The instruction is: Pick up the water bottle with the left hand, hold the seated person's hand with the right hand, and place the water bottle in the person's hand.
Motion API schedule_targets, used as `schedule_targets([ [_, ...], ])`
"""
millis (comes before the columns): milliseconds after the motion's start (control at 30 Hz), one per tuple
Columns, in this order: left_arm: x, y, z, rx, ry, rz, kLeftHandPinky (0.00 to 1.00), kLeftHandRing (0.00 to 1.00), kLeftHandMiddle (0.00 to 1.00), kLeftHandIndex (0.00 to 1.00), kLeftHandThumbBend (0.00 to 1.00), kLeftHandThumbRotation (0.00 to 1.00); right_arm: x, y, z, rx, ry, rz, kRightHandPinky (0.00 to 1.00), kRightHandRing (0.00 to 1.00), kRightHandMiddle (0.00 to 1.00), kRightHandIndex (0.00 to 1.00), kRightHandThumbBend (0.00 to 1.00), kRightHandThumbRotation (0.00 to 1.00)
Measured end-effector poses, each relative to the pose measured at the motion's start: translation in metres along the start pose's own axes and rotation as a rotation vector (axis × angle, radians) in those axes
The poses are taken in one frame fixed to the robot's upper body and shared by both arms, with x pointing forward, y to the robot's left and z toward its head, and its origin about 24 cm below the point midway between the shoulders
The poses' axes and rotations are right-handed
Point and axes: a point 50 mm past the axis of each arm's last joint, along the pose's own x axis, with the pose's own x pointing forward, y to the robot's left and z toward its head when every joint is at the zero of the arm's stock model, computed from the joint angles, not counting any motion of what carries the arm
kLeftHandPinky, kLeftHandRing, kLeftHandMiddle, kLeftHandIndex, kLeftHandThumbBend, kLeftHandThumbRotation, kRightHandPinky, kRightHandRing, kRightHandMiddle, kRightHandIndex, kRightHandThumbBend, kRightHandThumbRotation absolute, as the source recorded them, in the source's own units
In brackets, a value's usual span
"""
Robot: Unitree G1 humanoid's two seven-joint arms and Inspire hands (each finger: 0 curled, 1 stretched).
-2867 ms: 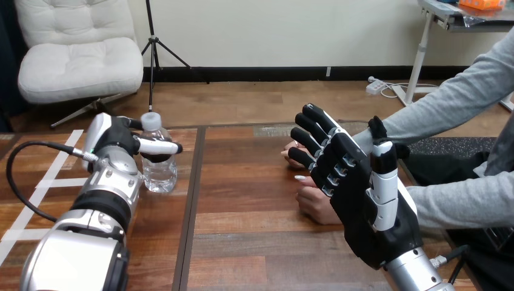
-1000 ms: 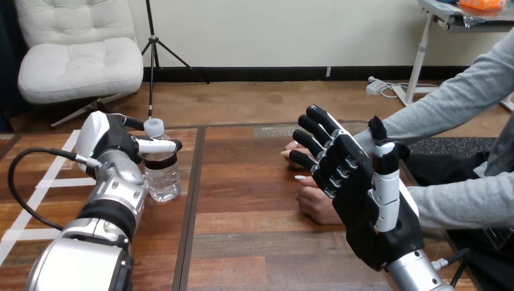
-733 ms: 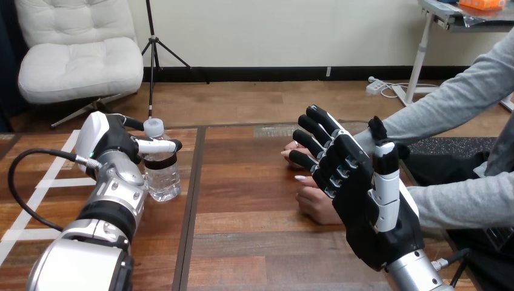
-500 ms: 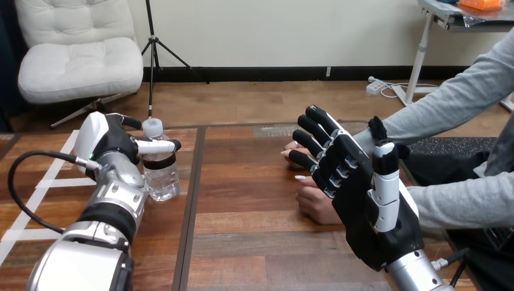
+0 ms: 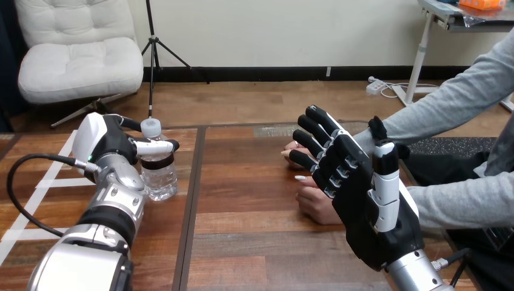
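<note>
1. One step looks under way: the water bottle (image 5: 160, 182) is upright at nine o'clock, and the left hand (image 5: 110, 140) has its fingers (image 5: 154, 147) curled round the neck.
2. Whether it is clear of the tabletop (image 5: 254, 182), I cannot tell.
3. At three o'clock the right hand (image 5: 370, 200) hovers with straight fingers before the person's hands (image 5: 312, 203), gripping nothing. The hand-hold and the handover remain.

The person's nearer hand (image 5: 314, 205) is partly covered by the right hand (image 5: 363, 194); contact between them cannot be determined. The water bottle (image 5: 161, 179) is masked on its left side by the left hand (image 5: 106, 138). The person's arms (image 5: 454, 103) are cut by the right edge.
</note>
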Motion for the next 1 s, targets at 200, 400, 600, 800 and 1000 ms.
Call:
schedule_targets([
  [200,-0.0002,-0.0004,-0.0007,-0.005,-0.006,0.002,0.14,0.19,0.28,0.60,0.65,0.00,0.0000,0.0000,0.0000,0.000,0.000,0.000,0.94,0.96,0.95,0.93,0.89,1.00],
  [400,-0.0009,-0.0012,-0.0016,-0.014,-0.018,0.010,0.17,0.22,0.31,0.54,0.63,0.00,0.0000,-0.0001,0.0001,0.000,0.000,0.000,0.95,0.97,0.96,0.94,0.89,1.00],
  [600,-0.0020,-0.0020,-0.0013,-0.039,-0.042,0.032,0.21,0.27,0.36,0.56,0.62,0.00,-0.0001,-0.0003,0.0001,-0.001,0.000,0.000,0.96,0.97,0.96,0.94,0.90,1.00],
  [800,-0.0026,-0.0014,0.0001,-0.065,-0.074,0.051,0.23,0.29,0.39,0.60,0.61,0.00,-0.0001,-0.0004,0.0002,-0.001,0.000,0.000,0.96,0.97,0.96,0.94,0.90,1.00],
  [1000,-0.0028,-0.0011,0.0015,-0.071,-0.092,0.058,0.23,0.30,0.40,0.61,0.61,0.00,-0.0001,-0.0004,0.0002,-0.001,0.000,0.000,0.97,0.97,0.96,0.94,0.89,1.00],
])
